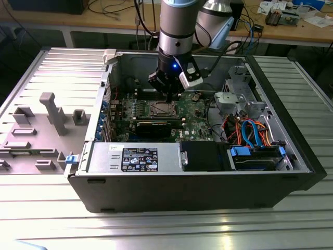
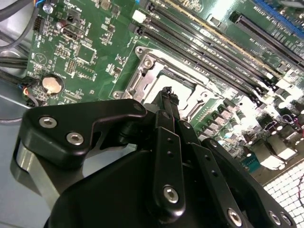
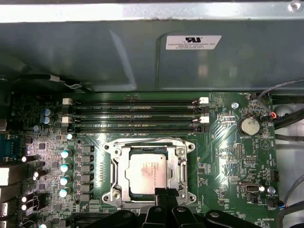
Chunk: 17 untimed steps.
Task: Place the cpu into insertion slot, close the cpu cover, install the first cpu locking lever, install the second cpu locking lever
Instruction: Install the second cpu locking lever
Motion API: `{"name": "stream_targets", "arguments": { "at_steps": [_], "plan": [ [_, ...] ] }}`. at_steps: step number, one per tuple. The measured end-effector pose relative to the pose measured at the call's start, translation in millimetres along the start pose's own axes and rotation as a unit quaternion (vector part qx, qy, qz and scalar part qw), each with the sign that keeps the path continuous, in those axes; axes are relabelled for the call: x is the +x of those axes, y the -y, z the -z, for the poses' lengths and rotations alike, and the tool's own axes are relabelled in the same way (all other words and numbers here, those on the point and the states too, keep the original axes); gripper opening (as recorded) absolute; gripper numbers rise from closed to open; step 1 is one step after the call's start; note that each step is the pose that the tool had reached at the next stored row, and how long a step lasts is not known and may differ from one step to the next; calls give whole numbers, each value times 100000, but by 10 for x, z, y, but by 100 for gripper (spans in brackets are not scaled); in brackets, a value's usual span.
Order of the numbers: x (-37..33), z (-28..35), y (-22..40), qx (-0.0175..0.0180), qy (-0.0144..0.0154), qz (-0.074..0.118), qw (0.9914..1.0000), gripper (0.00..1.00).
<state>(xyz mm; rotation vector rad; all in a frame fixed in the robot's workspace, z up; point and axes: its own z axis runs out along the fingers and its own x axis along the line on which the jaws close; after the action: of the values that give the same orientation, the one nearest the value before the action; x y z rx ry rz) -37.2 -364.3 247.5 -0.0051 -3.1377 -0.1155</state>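
The chip [image 3: 148, 172] lies seated in the socket [image 3: 116, 190] on the green board [image 3: 228, 156], with the cover frame [image 3: 148, 142] around it. The end effector [image 3: 165, 194], clenched and empty, hovers at the socket's edge, probably to work the frame.

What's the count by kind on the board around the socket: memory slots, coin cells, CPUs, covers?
Memory slots: 8
Coin cell: 1
Cpu: 1, seated in the insertion slot
Cpu cover: 1, down around the chip
Total: 11
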Motion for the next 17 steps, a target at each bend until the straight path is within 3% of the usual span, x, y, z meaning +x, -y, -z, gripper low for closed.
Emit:
{"name": "stream_targets", "arguments": {
  "at_steps": [3,7,8,10,11,17],
  "plan": [
    [16,0,58,20,-63,72,100000,11],
    [26,-1,79,14,-144,90,100000,11],
    [26,-1,83,-51,-269,91,100000,11],
    [29,-11,94,-186,-1150,604,99991,11],
    [35,-23,104,-225,-1240,1008,99987,11],
    [78,-51,202,-511,-1283,1431,99980,11]
  ]
}}
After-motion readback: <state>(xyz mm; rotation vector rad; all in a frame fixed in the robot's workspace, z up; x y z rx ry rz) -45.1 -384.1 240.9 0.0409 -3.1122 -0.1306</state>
